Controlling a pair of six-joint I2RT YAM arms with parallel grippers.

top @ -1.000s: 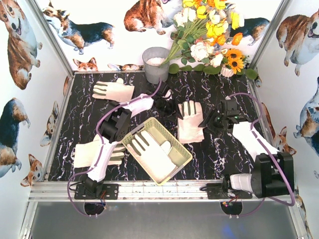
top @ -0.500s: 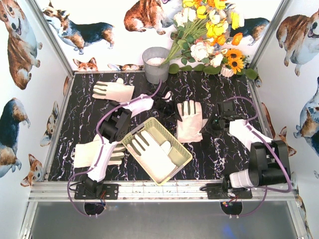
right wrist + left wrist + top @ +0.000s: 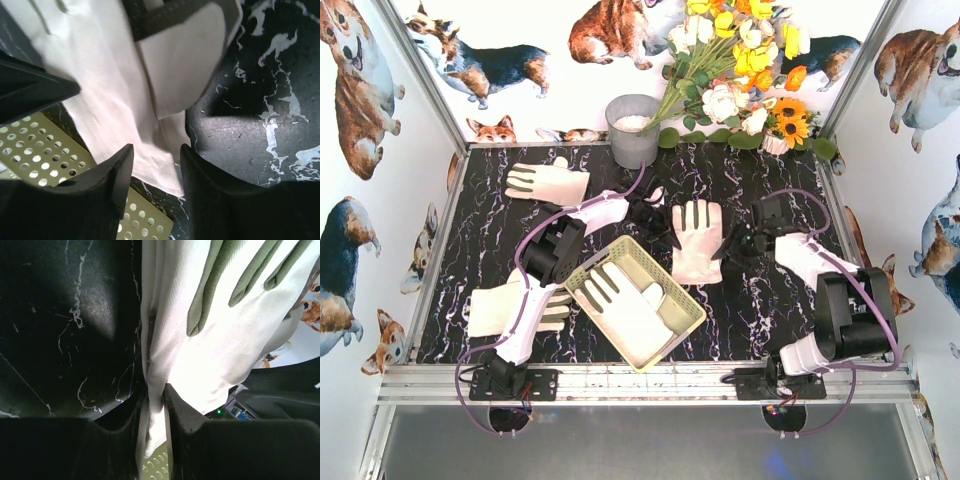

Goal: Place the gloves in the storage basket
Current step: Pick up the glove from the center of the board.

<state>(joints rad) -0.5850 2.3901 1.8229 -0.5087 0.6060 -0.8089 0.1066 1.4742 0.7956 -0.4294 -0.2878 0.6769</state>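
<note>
The left gripper (image 3: pixel 156 390) is pinched shut on the side edge of a glove (image 3: pixel 220 340) lying flat, fingers pointing away, cuff just beside the storage basket (image 3: pixel 665 277). The right gripper (image 3: pixel 156 155) straddles that cuff, jaws apart, seemingly not gripping; the basket lies near-left, on the left gripper's side

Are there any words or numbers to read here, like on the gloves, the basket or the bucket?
No text can be read in any view.
Cream-white fabric gloves with dark grey strips: plain, no label.
Pale yellow-green slotted plastic basket: only holes, no writing.
Grey metal bucket: no label showing.
Walls: corgi dog pictures only, no words.
</note>
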